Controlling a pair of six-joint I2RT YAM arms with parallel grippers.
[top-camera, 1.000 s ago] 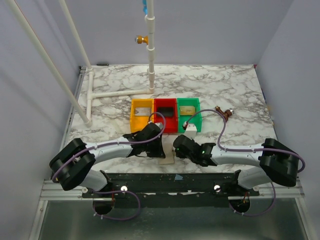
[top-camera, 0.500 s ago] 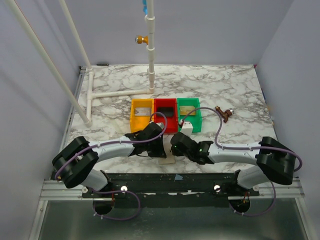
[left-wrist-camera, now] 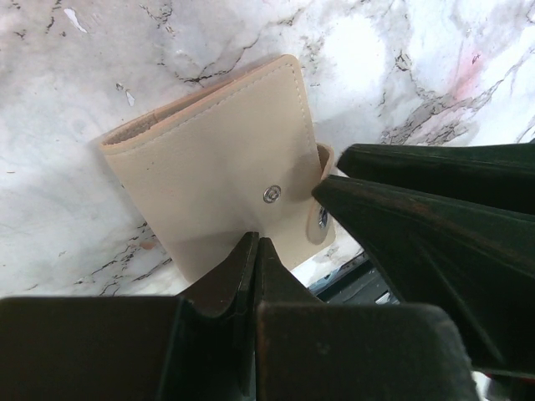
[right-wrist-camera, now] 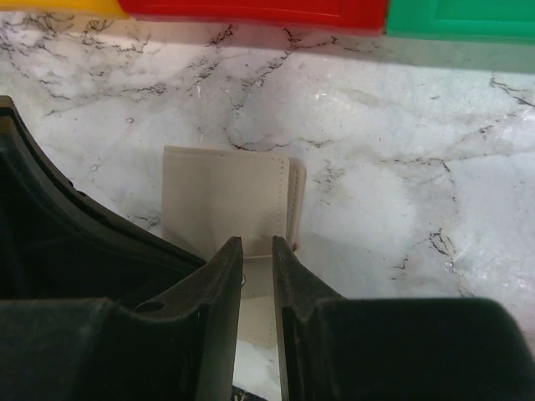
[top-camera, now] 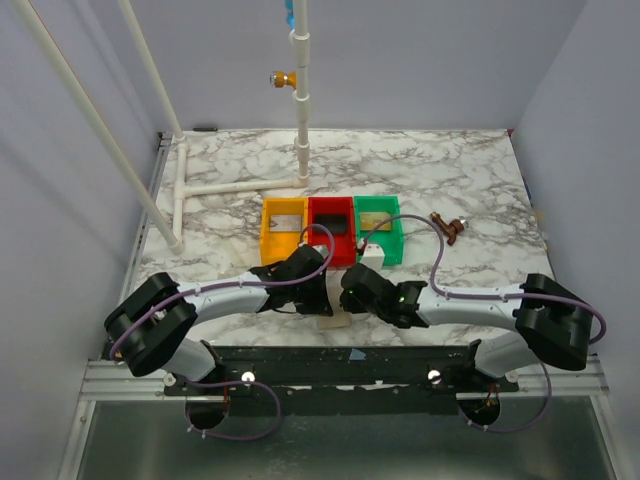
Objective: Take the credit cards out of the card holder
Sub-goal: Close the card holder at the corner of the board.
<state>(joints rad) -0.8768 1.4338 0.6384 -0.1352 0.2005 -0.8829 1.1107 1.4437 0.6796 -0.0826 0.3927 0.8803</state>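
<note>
The tan card holder (left-wrist-camera: pixel 219 171) lies closed on the marble near the front edge, its snap dot facing up; from above only a corner of the card holder (top-camera: pixel 334 319) shows between the arms. My left gripper (left-wrist-camera: pixel 255 242) is shut, its tips over the holder's near edge, and I cannot tell whether they touch it. My right gripper (right-wrist-camera: pixel 257 242) hovers over the holder's strap with a narrow gap between its fingers and nothing clamped in it. A grey card (top-camera: pixel 285 222) lies in the yellow tray, a black card (top-camera: pixel 339 226) in the red, a tan card (top-camera: pixel 375 218) in the green.
The yellow tray (top-camera: pixel 267 230), red tray (top-camera: pixel 331 252) and green tray (top-camera: pixel 396 232) stand in a row just beyond the grippers. My white right wrist camera is before the green tray. A white pipe frame (top-camera: pixel 240 187) stands at the back left, and a small brass fitting (top-camera: pixel 452 228) lies to the right.
My right gripper has slid a little to the left, closer to the card holder and the left gripper. The left arm and the holder have stayed put.
</note>
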